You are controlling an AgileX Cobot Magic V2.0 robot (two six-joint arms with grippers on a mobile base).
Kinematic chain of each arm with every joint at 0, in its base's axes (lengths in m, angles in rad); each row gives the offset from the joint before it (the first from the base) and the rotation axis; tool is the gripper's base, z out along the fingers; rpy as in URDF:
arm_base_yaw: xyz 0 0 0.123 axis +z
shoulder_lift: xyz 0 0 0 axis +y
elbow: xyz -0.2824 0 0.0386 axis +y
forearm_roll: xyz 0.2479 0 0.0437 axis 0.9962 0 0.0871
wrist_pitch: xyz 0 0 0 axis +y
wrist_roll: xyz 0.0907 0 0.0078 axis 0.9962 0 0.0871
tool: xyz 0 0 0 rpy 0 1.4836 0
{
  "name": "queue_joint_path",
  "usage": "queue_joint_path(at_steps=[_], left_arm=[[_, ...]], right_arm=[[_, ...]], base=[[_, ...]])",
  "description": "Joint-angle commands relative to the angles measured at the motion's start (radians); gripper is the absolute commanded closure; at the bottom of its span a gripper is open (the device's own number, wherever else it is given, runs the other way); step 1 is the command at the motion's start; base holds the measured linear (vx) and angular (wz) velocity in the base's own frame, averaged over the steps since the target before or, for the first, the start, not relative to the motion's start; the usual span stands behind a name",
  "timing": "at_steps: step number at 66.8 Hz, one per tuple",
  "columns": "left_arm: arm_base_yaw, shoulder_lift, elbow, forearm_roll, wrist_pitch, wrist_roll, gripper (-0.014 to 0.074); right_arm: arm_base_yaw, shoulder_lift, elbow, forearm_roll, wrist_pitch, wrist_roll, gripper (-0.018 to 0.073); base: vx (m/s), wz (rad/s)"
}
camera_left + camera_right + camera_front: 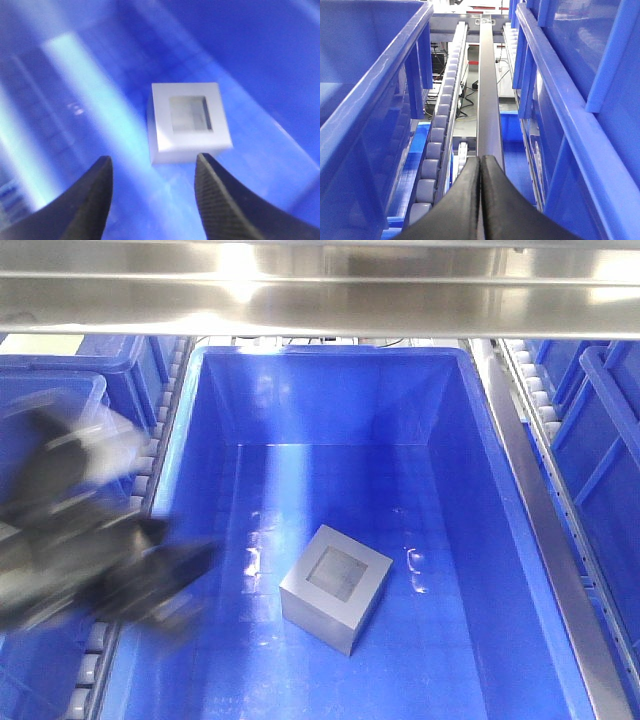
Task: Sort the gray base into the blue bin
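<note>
The gray base rests on the floor of the blue bin, recess facing up, near the bin's middle front. In the left wrist view the gray base lies just beyond my left gripper, which is open and empty, its two black fingers apart. In the front view the left arm is a motion-blurred dark shape at the bin's left rim. My right gripper is shut on nothing, fingers pressed together, pointing along a metal rail between bins.
Other blue bins stand at the left and right. Roller tracks and metal rails run between the bins. A steel shelf beam crosses overhead at the top.
</note>
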Motion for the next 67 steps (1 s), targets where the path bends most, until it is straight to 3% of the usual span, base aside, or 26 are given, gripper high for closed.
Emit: queue_joint_path(at_steps=[1, 18, 33, 40, 50, 67], left_arm=[[-0.008, -0.112, 0.054, -0.003, -0.086, 0.004, 0.0246], [-0.008, -0.473, 0.23, -0.003, -0.124, 0.004, 0.0281], [-0.008, -0.734, 0.317, -0.003, -0.096, 0.004, 0.0376], [-0.008, -0.787, 0.348, -0.003, -0.087, 0.004, 0.0442], [-0.008, -0.803, 0.36, -0.003, -0.092, 0.004, 0.0606], [-0.008, -0.803, 0.36, -0.004, -0.079, 0.003, 0.0605]], right_arm=[[-0.001, -0.007, 0.006, -0.009, -0.079, -0.012, 0.0564], [-0.001, -0.007, 0.006, -0.009, -0.079, -0.012, 0.0564], [-0.001, -0.007, 0.006, -0.009, -0.079, -0.012, 0.0564], [-0.001, -0.007, 0.006, -0.009, -0.079, -0.012, 0.0564], [-0.001, -0.007, 0.006, -0.009, -0.079, -0.012, 0.0564], [-0.001, -0.007, 0.006, -0.009, -0.079, -0.012, 0.0564]], base=[[0.0, 0.0], [0.0, 0.0], [0.0, 0.0], [0.0, 0.0], [0.0, 0.0], [0.0, 0.0]])
